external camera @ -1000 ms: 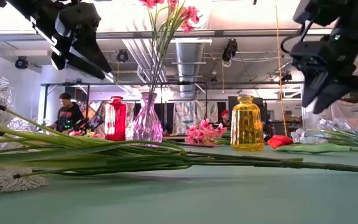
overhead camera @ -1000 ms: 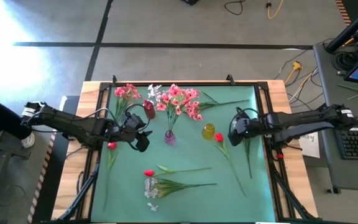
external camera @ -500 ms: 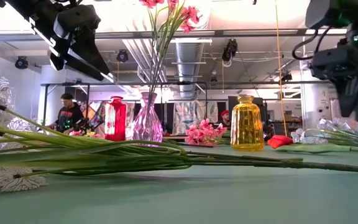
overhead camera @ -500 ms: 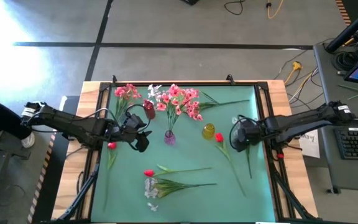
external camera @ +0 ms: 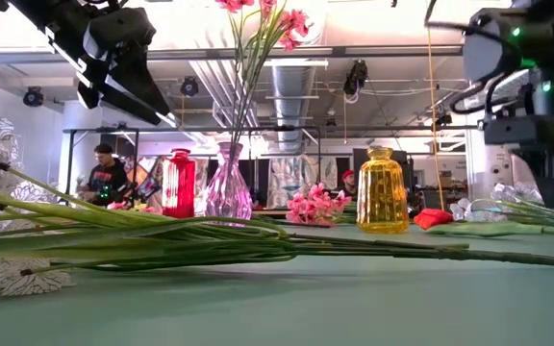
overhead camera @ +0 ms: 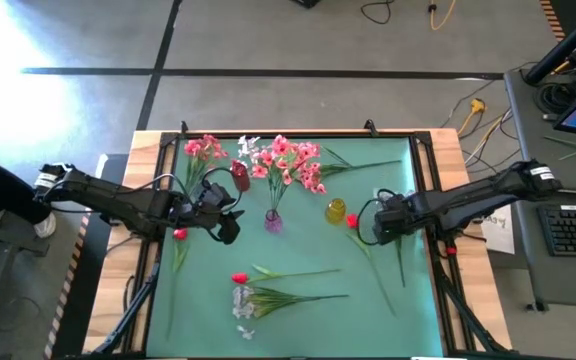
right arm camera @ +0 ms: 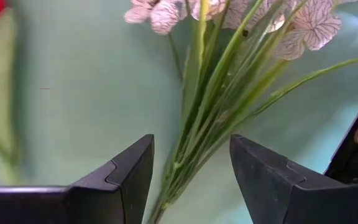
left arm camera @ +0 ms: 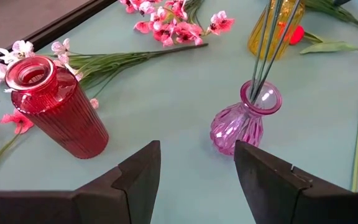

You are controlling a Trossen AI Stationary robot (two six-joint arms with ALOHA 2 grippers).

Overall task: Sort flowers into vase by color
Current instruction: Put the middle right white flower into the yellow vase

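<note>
Hovering with fingers spread and empty, the right gripper (right arm camera: 188, 180) has the white flower spray (right arm camera: 229, 74) directly below and ahead, its stems running lengthwise away between the fingers; the left gripper (left arm camera: 194, 180), also released, waits far off by the pink vase (left arm camera: 246, 118)

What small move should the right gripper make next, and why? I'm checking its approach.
Probably lower straight down: the right gripper is open above the white spray, whose green stems run between its fingers without touching them. The left gripper waits open near the vases.
</note>
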